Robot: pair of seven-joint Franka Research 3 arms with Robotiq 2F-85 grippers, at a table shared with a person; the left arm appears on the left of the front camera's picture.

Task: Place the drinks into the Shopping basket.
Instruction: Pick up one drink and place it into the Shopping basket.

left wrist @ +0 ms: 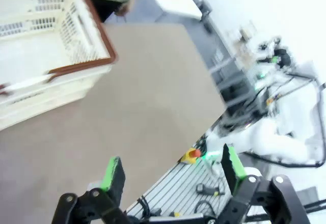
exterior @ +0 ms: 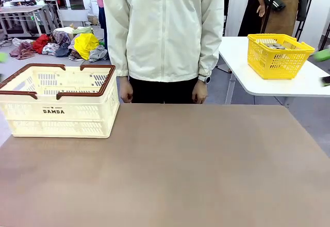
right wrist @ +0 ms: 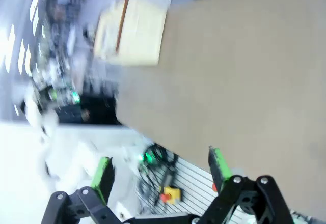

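The Shopping basket is cream-white with a dark brown rim and "DAMDA" on its side; it stands at the table's far left and looks empty. It also appears in the left wrist view as the Shopping basket at top left, and blurred in the right wrist view as the Shopping basket. The drinks are out of view. My left gripper hangs open above the table's near edge, holding nothing. My right gripper is open too, with nothing between its green pads.
A person in a white jacket stands at the far edge, hands down by the sides. A smaller yellow basket sits on a white side table at the right. The brown tabletop lies bare in front.
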